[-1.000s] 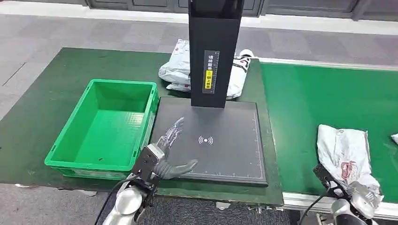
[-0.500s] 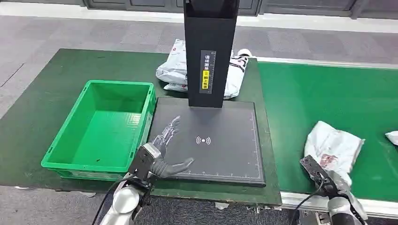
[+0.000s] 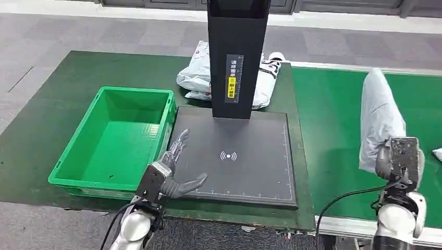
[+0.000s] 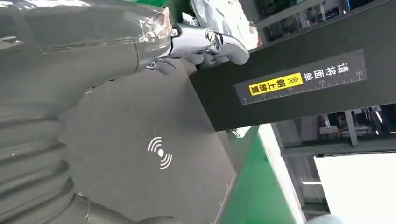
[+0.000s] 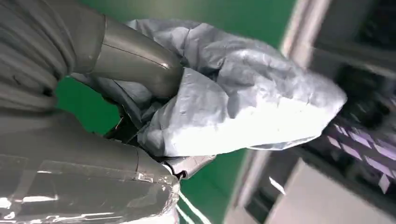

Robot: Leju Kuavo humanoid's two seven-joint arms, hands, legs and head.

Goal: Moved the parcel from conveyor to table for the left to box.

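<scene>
The parcel [image 3: 379,117], a soft grey poly mailer, hangs upright in the air over the green conveyor [image 3: 333,120], held at its lower end by the right hand [image 3: 398,159]. In the right wrist view the thumb and fingers [image 5: 135,65] are wrapped around the crumpled bag [image 5: 224,102], so the hand is grasping it firmly and the bag is clear of the belt.

The step in hand looks like the carry: the parcel is lifted but has not yet crossed to the surface [image 3: 47,120]. Its likely landing place is the dark scanning pad [image 3: 250,172] under the black upright column [image 3: 237,57], which lies between the conveyor and the green box [image 3: 112,172].

The left hand [image 3: 169,174] rests at the near left corner of the pad, fingers spread and holding nothing, just beside the box wall. It seems to be waiting for the handover.

The next move calls for swinging the parcel leftward, low enough to pass in front of the column, and setting it flat on the pad within the left hand's reach. The limp bag may sag or fold as it comes down.

Other grey parcels [image 3: 195,78] lie behind the column, and another shows at the conveyor's far right edge.
</scene>
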